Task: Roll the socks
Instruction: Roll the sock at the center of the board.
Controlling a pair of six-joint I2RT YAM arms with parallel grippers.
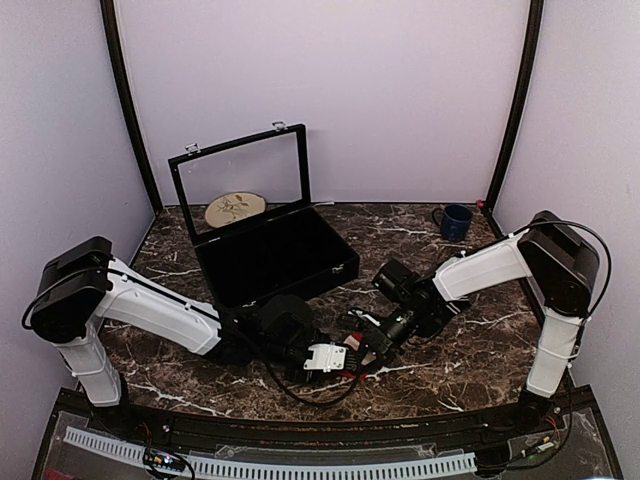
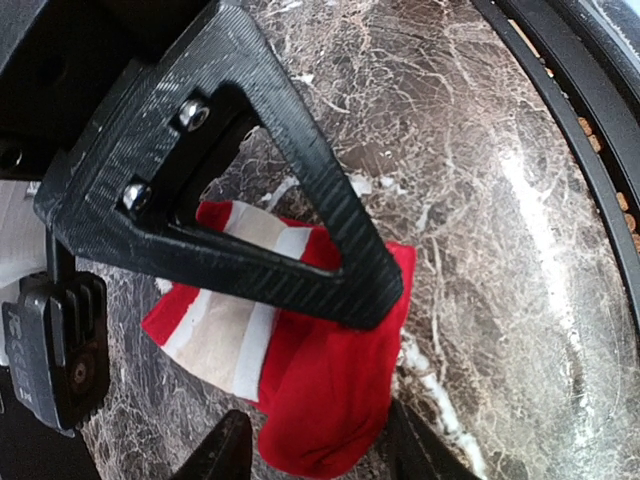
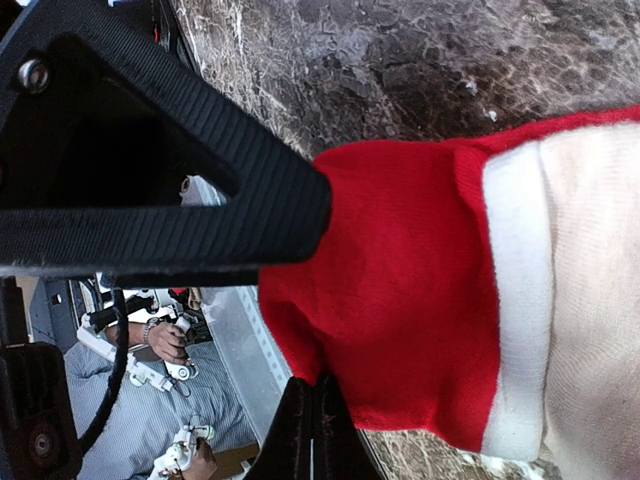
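Note:
One red sock (image 2: 330, 390) with a cream band edged in white lies on the marble table near the front edge. It shows only as a red scrap (image 1: 349, 350) in the top view, between the two grippers. My left gripper (image 2: 320, 455) stands open, its fingers straddling the sock's red end, the left one a little apart from the cloth. My right gripper (image 3: 315, 420) is shut, pinching the edge of the sock's red end (image 3: 420, 280). One right finger (image 2: 250, 265) crosses above the sock. From above, the left gripper (image 1: 345, 362) and right gripper (image 1: 362, 350) nearly meet.
A black case (image 1: 275, 255) with its glass lid raised stands behind the grippers. A round wooden disc (image 1: 236, 209) lies behind the case. At the back right is a blue mug (image 1: 456, 221). The table's black front rail (image 2: 590, 150) runs close by.

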